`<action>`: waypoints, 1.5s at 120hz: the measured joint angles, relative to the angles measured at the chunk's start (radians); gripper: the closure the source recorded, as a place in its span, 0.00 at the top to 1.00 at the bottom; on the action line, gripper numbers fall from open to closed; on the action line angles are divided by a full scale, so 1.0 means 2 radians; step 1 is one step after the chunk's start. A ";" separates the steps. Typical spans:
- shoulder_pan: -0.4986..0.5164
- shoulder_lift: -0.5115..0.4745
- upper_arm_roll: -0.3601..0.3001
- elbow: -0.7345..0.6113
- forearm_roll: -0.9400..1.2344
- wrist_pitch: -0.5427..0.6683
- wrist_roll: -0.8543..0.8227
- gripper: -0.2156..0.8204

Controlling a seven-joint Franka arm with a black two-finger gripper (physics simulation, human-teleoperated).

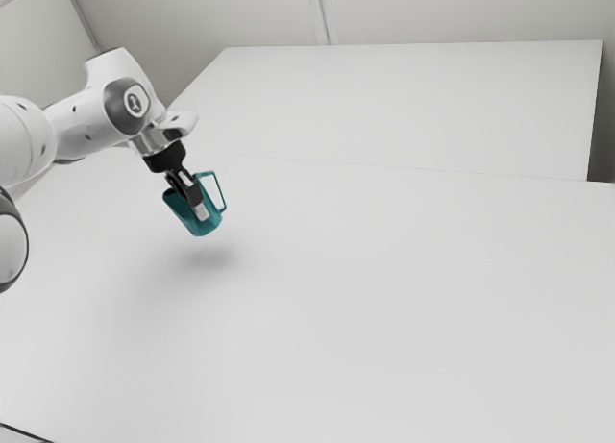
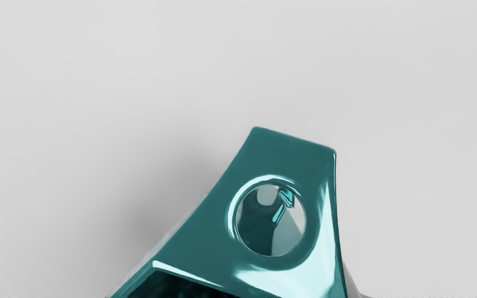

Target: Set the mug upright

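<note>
The shiny blue-green mug [image 2: 280, 157] has a round hole [image 2: 271, 220], and a soft shadow [image 2: 151, 215] lies on the pale table [image 2: 97, 82].

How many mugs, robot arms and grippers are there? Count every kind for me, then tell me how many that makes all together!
Mugs: 1, the teal mug
Robot arms: 1, the mostly white arm
Grippers: 1, the black gripper on the arm's end
Total: 3

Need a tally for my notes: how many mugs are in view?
1. The teal mug is held tilted in the end effector above the table, toward the exterior view's left. Another behind the arm could be hidden.
</note>
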 joint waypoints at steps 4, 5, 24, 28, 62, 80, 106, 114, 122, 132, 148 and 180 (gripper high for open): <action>-0.004 -0.004 0.000 -0.008 0.004 0.006 -0.006 0.03; -0.005 -0.005 0.000 -0.009 0.005 0.008 -0.007 0.03; -0.030 -0.017 -0.001 -0.036 0.025 0.044 -0.033 0.03; -0.034 -0.018 -0.001 -0.038 0.031 0.050 -0.038 0.03; -0.059 -0.019 -0.009 -0.063 0.061 0.089 -0.084 0.03; -0.067 -0.021 -0.011 -0.064 0.063 0.098 -0.103 0.03; -0.074 -0.010 -0.019 -0.064 0.062 0.107 -0.126 0.03; -0.075 -0.004 -0.024 -0.065 0.062 0.111 -0.132 0.03; -0.075 0.001 -0.027 -0.065 0.061 0.115 -0.138 0.03; -0.075 0.006 -0.029 -0.065 0.061 0.119 -0.144 0.03; -0.075 0.016 -0.030 -0.064 0.060 0.128 -0.153 0.03; -0.075 0.029 -0.036 -0.063 0.059 0.141 -0.165 0.03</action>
